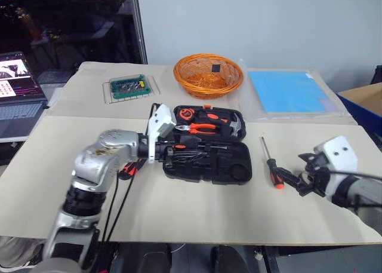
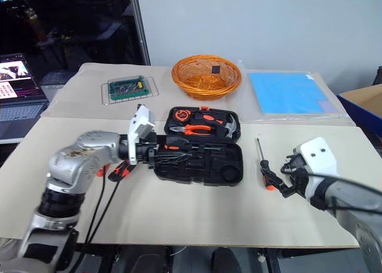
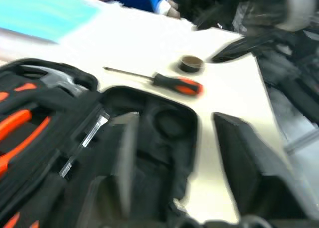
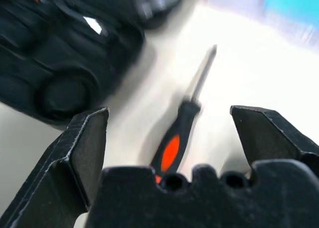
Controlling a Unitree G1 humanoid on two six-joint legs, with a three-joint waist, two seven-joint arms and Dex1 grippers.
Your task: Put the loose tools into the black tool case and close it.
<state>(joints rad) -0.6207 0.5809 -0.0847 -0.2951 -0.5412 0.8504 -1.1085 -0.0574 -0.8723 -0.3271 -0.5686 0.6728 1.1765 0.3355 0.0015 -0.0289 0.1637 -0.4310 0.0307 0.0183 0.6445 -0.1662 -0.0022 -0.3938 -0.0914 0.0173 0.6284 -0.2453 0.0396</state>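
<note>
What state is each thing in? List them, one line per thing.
black tool case: lying open on the table.
screwdriver: loose on the table, right of the case.
tape roll: loose on the table near the screwdriver.
left gripper: open, over the case.
right gripper: open, empty, above and near the screwdriver handle.

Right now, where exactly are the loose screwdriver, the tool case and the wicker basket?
screwdriver [image 1: 276, 176]: left eye view, on its orange-and-black handle.
black tool case [image 1: 237, 168]: left eye view, on the bare near-right part of the open case.
orange wicker basket [image 1: 186, 82]: left eye view, on its woven front wall.
</note>
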